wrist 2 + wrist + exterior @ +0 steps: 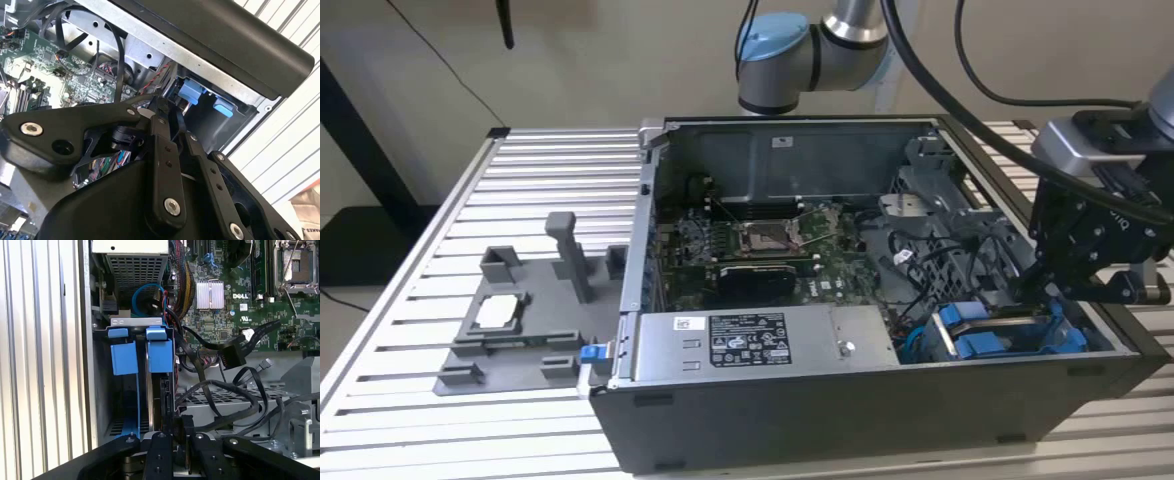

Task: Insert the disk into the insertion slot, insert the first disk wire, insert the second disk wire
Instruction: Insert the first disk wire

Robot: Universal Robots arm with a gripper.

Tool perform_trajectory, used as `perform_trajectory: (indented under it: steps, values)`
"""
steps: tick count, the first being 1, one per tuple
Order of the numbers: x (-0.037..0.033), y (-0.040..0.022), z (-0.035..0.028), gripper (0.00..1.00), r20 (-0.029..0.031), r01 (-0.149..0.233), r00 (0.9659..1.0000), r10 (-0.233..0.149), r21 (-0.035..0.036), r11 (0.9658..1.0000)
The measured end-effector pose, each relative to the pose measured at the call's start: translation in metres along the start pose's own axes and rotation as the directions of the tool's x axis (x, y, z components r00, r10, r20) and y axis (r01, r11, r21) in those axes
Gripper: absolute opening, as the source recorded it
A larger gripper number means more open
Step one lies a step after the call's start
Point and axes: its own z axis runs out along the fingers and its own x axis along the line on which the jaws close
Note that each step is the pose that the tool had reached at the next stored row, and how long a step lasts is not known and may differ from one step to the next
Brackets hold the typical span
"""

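You are holding the disk (165,397) edge-on in the hand (178,434), whose fingers are sitting close together and, as far as it shows, clamping the disk's end. This is happening inside the open computer case (854,425), which is sitting toward the tabletop's (547,160) edge at the exterior view's right. The disk is standing partly inside the insertion slot (134,321), just beside a second blue carrier (123,357). You are aiming to be pressing straight along the cage walls without tilting, and watching that the loose black cables (220,390) lying close by are not getting pinched.
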Motion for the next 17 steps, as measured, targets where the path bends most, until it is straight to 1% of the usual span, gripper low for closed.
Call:
perform_trajectory:
  steps: [7, 17]
  values:
    - [0.0005, -0.0001, 0.0011, 0.19, -0.0006, 0.000, 1.0000, 0.000, 0.0000, 1.0000]
    - [0.0013, -0.0001, 0.0010, 0.19, -0.0034, 0.002, 1.0000, -0.002, -0.0002, 1.0000]
